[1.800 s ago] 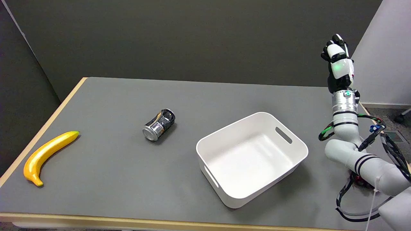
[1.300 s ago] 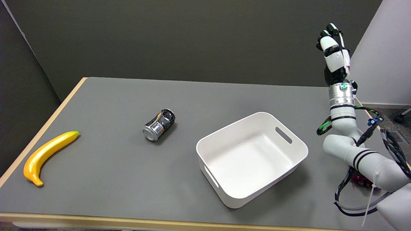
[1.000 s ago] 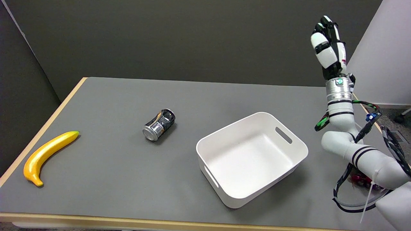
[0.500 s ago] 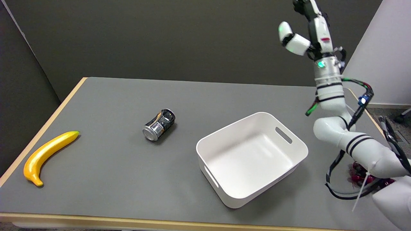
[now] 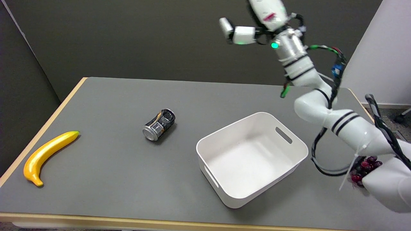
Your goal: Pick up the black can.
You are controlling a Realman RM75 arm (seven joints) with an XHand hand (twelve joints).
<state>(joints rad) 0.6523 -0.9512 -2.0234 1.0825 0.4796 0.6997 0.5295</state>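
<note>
The black can [image 5: 159,124] lies on its side on the grey table [image 5: 112,179], left of centre, its silver end turned toward the near left. My right hand [image 5: 257,19] is raised high in the air at the top of the head view, well above and to the right of the can. Its thumb [image 5: 236,32] sticks out to the left. The other fingers are cut off by the top edge. Nothing shows in the hand.
A white bin [image 5: 297,146] with slot handles stands right of centre, between the can and my right arm [image 5: 334,118]. A yellow banana [image 5: 48,155] lies near the left edge. Dark red grapes [image 5: 362,168] show beside the arm at the lower right.
My right arm has swung up and to the left, from the table's right edge to above the far side of the bin. The thumb is still spread out. Can, bin and banana have not moved.
</note>
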